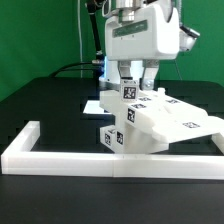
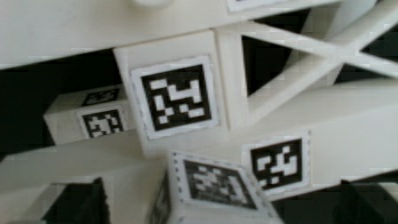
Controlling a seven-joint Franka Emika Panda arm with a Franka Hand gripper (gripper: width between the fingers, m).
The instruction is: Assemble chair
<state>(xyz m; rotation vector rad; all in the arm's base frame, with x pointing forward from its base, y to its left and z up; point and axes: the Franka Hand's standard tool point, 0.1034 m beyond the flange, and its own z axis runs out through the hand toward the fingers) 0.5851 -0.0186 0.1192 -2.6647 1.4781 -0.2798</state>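
**White chair parts beneath a wide pincer**

White and matte, the chair sits partly joined on the black worktop, towards the exterior view's right. It rests just behind the long low border rail, which runs across the front and turns back at the exterior view's left. A broad slab slopes down to the exterior view's right, and a tagged block stands at its lower front, close to the rail.

The pincer hangs straight over the chair with its jaws spread wide. A tagged upright piece rises between them, and in the exterior view neither finger closes on it. In the wrist view the dark fingertips appear at the 2 bottom corners, well apart, and nothing is clamped. Whether a finger brushes the piece I cannot tell.

Close under the wrist camera a post with a large tag fills the middle. Slanted white bars cross beside it and smaller tagged blocks crowd below. A green backdrop stands behind the worktop.
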